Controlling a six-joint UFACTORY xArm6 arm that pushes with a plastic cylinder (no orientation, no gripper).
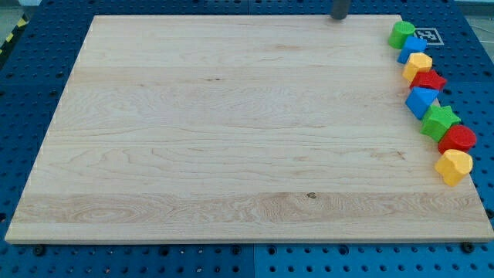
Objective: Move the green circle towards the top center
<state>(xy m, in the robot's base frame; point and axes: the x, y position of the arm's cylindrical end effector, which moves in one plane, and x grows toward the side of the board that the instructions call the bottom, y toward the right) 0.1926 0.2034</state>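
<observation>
Only my tip (339,17) at top edge, rod cut off, left of green circle (401,34)

You see only a short dark stub of the rod (339,8) at the 12 o'clock edge; the rest is cut off by the frame, and whether my tip (339,18) touches the tabletop (231,131) you cannot tell. At about 2 o'clock the blocks overlap. The green circle (401,34) hides part of the blue block (412,48) at its 5 o'clock, whose shape you cannot make out. The red star (428,80) is partly covered by the blue triangle. A black-and-white marker (426,35) sits half hidden behind the green circle, too small to read.
</observation>
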